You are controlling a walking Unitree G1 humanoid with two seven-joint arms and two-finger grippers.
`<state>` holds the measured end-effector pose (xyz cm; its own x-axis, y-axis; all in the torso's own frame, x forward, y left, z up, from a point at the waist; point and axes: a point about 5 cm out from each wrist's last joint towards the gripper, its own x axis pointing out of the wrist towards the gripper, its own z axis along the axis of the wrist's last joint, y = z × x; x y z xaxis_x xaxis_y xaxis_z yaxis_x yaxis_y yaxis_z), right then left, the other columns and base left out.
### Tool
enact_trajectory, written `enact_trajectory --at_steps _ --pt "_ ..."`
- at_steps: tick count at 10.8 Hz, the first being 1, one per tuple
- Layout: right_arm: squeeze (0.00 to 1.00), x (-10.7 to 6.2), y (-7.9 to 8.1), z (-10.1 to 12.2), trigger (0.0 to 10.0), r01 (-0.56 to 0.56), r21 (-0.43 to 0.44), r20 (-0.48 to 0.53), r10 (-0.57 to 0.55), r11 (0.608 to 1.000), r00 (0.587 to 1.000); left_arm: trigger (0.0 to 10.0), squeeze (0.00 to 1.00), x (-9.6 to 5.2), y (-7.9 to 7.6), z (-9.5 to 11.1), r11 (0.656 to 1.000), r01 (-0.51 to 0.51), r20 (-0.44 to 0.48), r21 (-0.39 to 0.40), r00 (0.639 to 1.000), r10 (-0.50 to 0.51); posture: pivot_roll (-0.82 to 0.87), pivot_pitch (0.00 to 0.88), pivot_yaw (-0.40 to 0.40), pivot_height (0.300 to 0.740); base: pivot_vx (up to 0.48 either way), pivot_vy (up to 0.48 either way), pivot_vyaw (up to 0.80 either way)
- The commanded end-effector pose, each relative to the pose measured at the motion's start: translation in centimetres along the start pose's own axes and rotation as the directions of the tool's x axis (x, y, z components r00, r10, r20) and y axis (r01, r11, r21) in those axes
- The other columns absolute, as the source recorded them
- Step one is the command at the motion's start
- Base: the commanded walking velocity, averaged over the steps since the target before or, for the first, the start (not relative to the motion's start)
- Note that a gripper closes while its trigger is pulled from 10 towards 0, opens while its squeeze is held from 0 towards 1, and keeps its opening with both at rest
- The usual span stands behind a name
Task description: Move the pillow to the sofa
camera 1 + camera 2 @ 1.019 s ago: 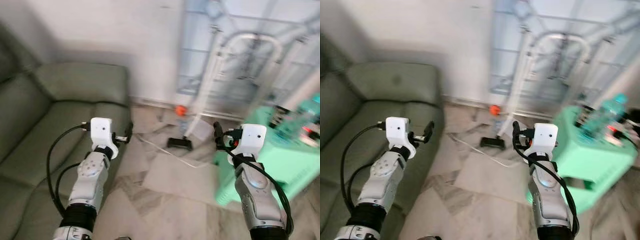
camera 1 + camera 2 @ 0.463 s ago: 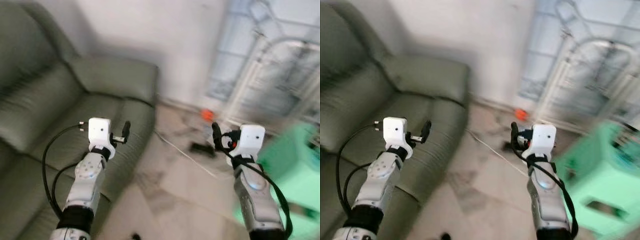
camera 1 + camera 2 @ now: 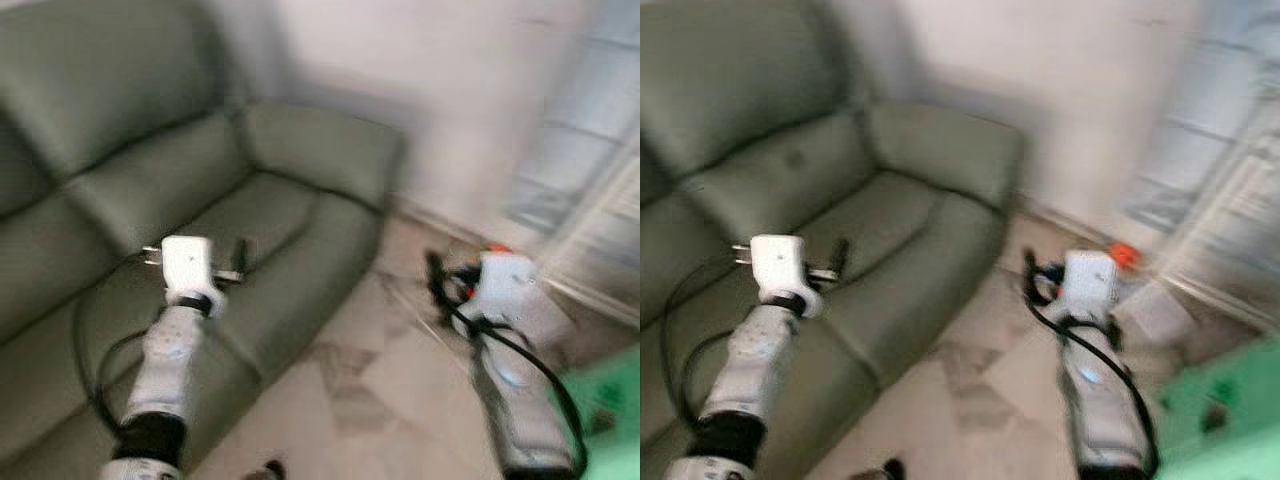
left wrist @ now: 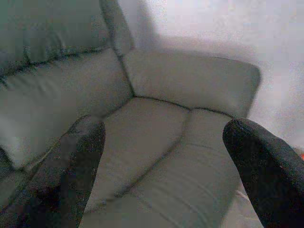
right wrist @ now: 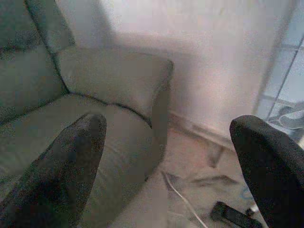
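Both grippers, left gripper [image 4: 161,156] and right gripper [image 5: 166,156], are spread wide and empty facing the sofa [image 3: 300,210]; pillow pickup remains outstanding.

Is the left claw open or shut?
Open: in the wrist view its fingers stand wide apart, with only the sofa between them.

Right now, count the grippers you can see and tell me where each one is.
2. The left gripper hangs open over the green sofa seat; the right gripper hangs open above the marble floor beside the sofa.
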<state>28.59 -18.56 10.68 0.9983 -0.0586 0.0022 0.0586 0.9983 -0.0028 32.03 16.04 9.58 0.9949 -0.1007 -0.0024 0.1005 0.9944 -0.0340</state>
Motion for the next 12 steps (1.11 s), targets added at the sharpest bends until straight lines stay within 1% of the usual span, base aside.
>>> enact_trajectory --at_steps 1,2,3,4,5,6,7,9,12 --pt "0.00 0.2 0.9 0.8 10.0 -0.024 0.013 0.031 0.023 1.000 0.999 10.0 0.00 -0.3 1.4 -0.1 0.999 -0.033 -0.016 0.009 0.999 0.033 -0.14 0.069 0.003 0.740 0.000 0.000 0.80" --pt "0.00 0.2 1.0 0.8 10.0 -0.028 0.016 0.031 0.028 0.999 0.999 10.0 0.00 -0.5 1.7 -0.2 1.000 0.002 -0.017 0.003 1.000 -0.002 -0.13 0.069 0.001 0.740 0.000 0.000 0.80" --pt "0.00 0.2 1.1 0.9 10.0 -0.030 0.016 0.030 0.029 0.999 0.999 10.0 0.00 -0.7 1.9 -0.1 1.000 -0.010 -0.003 0.010 1.000 0.010 -0.13 0.068 0.001 0.740 0.000 0.000 0.80" --pt "0.00 0.2 1.0 0.9 10.0 -0.029 0.016 0.030 0.029 0.999 0.999 10.0 0.00 -0.7 2.4 -0.2 0.998 -0.047 -0.017 0.032 0.999 0.048 -0.13 0.068 0.000 0.740 0.000 0.000 0.80" --pt "0.00 0.3 1.0 0.9 10.0 -0.028 0.015 0.032 0.028 0.999 0.999 10.0 0.00 -0.7 2.5 -0.3 0.997 -0.074 -0.035 0.033 0.997 0.075 -0.13 0.069 -0.001 0.740 0.000 0.000 0.80" --pt "0.00 0.3 1.0 1.0 10.0 -0.029 0.015 0.033 0.028 0.999 0.999 10.0 0.00 -0.7 2.3 -0.1 0.996 -0.059 -0.028 0.072 0.998 0.061 -0.13 0.070 -0.002 0.740 0.000 0.000 0.80" --pt "0.00 0.2 1.0 1.0 10.0 -0.030 0.016 0.032 0.029 0.999 0.999 10.0 0.00 -0.9 2.4 -0.1 0.994 -0.063 -0.029 0.094 0.997 0.066 -0.13 0.072 -0.003 0.740 0.000 0.000 0.80" --pt "0.00 0.2 0.9 1.0 10.0 -0.031 0.015 0.031 0.030 0.999 0.999 10.0 0.00 -1.2 3.0 -0.3 0.991 -0.089 -0.038 0.102 0.995 0.093 -0.12 0.074 -0.006 0.740 0.000 0.000 0.80" --pt "0.00 0.3 1.0 1.1 10.0 -0.036 0.010 0.034 0.035 0.999 0.999 10.0 0.00 -1.4 3.0 -0.5 0.990 -0.096 -0.045 0.105 0.994 0.101 -0.13 0.072 -0.009 0.740 0.000 0.000 0.80"
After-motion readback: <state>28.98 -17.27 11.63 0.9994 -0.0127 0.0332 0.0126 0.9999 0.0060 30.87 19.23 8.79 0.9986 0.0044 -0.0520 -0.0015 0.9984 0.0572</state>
